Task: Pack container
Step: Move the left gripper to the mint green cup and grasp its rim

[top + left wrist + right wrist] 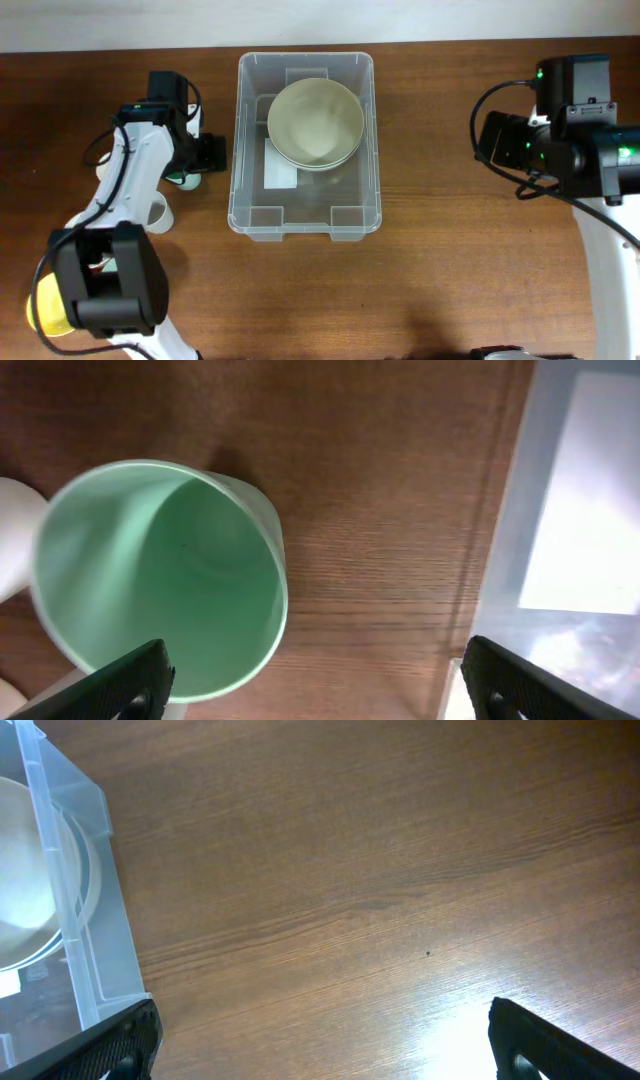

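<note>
The left hand [316,665] stands wide open over a green cup [160,580], gripping nothing. The right hand [322,1020] gapes just as wide above the wooden surface [380,870]. The container [236,150] sits mid-surface between the arms. Overhead shows the whole pale bowl [315,122] inside it. The cup's hollow shows only from the left wrist.

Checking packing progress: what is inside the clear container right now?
In the container sits a pale round bowl, apparently nested in a second. A white label on the bottom shows partly; the bowl covers the rest and anything beneath it.
</note>
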